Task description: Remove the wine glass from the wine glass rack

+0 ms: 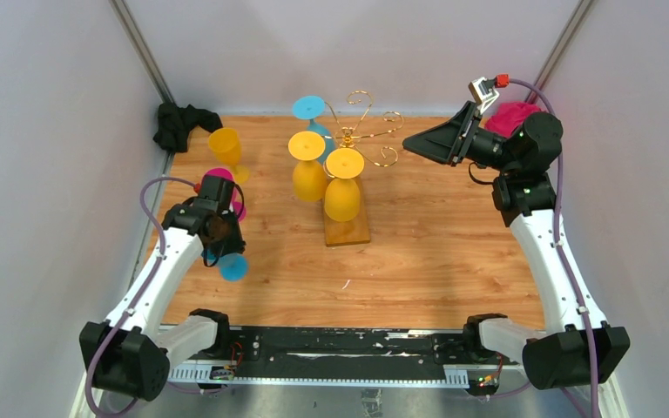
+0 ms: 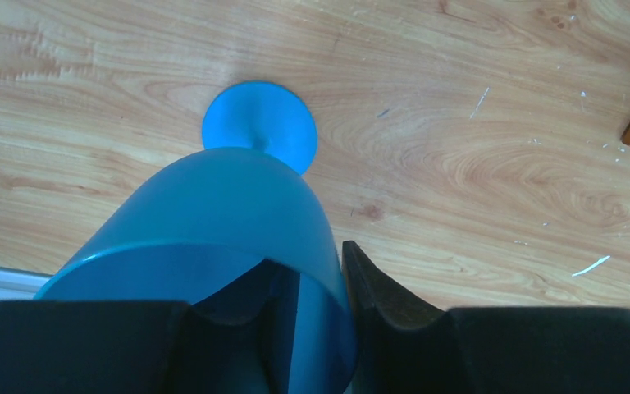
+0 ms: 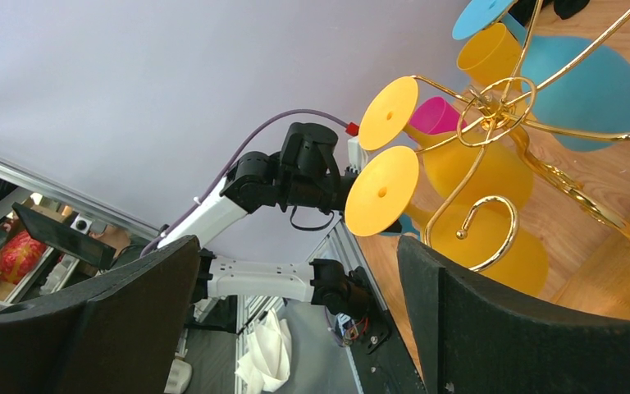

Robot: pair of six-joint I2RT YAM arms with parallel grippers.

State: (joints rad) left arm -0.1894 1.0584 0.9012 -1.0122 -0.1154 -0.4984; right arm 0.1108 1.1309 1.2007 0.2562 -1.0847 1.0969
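Left gripper (image 1: 224,250) is opening to let go of the blue wine glass (image 1: 233,266), well left of the wine glass rack (image 1: 348,138); right gripper (image 1: 409,144) is spread wide near the rack. Left wrist: bowl wall is loose between fingers (image 2: 377,287). Right wrist: rack is seen ahead, yellow glasses (image 3: 381,193) hung on it.

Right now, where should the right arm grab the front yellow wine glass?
Take the front yellow wine glass by its bowl, likely from the right: it hangs foot-up on the wine glass rack, another yellow glass crowds its left, and the right gripper is open there.
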